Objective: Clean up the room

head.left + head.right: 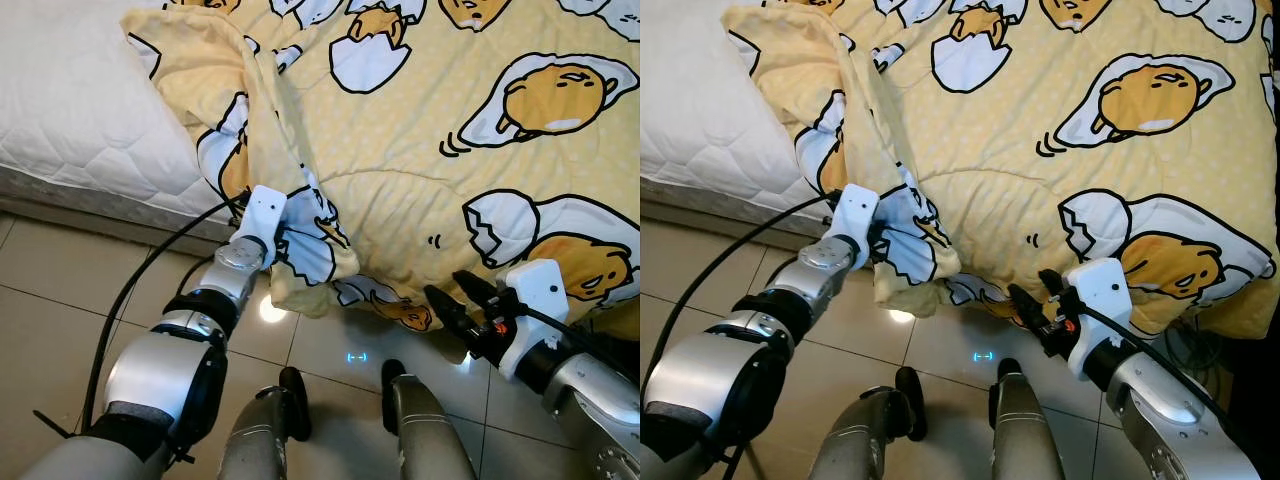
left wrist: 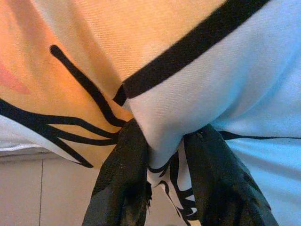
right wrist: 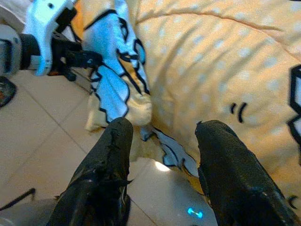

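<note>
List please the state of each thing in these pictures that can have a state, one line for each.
Blanket: crumpled, one edge hanging off the bed toward the floor.
Left gripper: jaws shut on a fold of the blanket's hanging edge.
Right gripper: jaws open, holding nothing, close to the blanket's lower edge.
Mattress: uncovered on the robot's left, where the blanket is pulled back.

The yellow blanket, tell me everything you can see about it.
The yellow blanket is soft, dotted fabric printed with cartoon eggs in cracked shells. It lies rumpled across the bed, one edge hanging down to the tiled floor. The left end effector pinches a bunched fold; the right end effector is open near the hanging edge.
</note>
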Controlling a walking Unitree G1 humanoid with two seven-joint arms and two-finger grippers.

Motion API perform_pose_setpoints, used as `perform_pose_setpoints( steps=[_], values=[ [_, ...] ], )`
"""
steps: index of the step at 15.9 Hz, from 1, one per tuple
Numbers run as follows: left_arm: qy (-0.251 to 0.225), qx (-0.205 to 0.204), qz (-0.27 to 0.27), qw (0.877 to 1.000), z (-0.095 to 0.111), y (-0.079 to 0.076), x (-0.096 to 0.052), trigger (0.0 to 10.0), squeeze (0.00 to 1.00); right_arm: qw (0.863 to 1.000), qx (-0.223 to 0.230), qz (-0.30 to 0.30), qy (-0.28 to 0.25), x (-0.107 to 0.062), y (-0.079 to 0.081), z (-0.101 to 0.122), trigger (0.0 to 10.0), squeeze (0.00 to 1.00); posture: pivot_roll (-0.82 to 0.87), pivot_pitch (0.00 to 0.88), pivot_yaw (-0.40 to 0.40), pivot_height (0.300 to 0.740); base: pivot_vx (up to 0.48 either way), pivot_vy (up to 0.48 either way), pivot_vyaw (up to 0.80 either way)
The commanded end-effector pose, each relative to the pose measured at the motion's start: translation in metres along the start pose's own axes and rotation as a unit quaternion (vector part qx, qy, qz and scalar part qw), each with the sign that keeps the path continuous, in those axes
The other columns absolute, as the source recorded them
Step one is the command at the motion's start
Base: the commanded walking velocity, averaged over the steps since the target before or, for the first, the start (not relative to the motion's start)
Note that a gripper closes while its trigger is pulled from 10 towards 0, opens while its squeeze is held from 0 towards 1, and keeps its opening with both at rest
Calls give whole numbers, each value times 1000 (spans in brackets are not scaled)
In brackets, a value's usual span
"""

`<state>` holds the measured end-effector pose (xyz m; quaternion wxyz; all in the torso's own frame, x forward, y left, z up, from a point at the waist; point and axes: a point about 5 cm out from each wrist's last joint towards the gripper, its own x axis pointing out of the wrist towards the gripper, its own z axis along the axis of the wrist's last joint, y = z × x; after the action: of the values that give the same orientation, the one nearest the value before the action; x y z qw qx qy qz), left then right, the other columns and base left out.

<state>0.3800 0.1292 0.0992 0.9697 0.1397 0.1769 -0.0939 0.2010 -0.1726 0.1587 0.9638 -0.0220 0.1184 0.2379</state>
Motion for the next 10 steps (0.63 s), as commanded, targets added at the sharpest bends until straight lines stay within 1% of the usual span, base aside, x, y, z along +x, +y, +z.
perform_pose_setpoints(
  steps=[1,3,4,5,6,7,8,9,10],
  values=[
    [9,-9,-7,1000,-10,8,-2,0,0,1000,11,21,0,1,1,-4,10000,0,-298,335,148,740,0,0,0],
    [-8,-19,-22,1000,-5,15,-3,0,0,998,18,54,-20,6,0,-2,10000,0,-269,300,151,740,0,0,0],
    [-8,-19,-22,1000,-5,15,-3,0,0,998,18,54,-20,6,0,-2,10000,0,-269,300,151,740,0,0,0],
    [-20,-26,-27,999,-3,25,-5,0,0,995,26,93,-41,10,3,2,10000,0,-237,263,151,740,0,0,0],
    [-30,-30,-29,999,-1,38,-7,0,0,987,50,141,-59,12,7,7,10000,0,-224,251,148,740,0,0,0],
    [-38,-37,-31,998,0,52,-11,0,0,980,52,183,-63,15,8,10,10000,0,-204,233,144,740,0,0,0],
    [-41,-36,-29,998,0,59,-13,0,0,977,48,197,-60,16,8,9,10000,0,-198,228,142,740,0,0,0],
    [-44,-34,-20,998,-2,75,-18,0,0,974,39,216,-53,19,7,8,10000,0,-180,213,136,740,0,0,0],
    [-45,-29,-13,998,-4,85,-22,0,0,974,33,218,-51,22,6,7,10000,0,-174,209,136,740,0,0,0]
  ],
)
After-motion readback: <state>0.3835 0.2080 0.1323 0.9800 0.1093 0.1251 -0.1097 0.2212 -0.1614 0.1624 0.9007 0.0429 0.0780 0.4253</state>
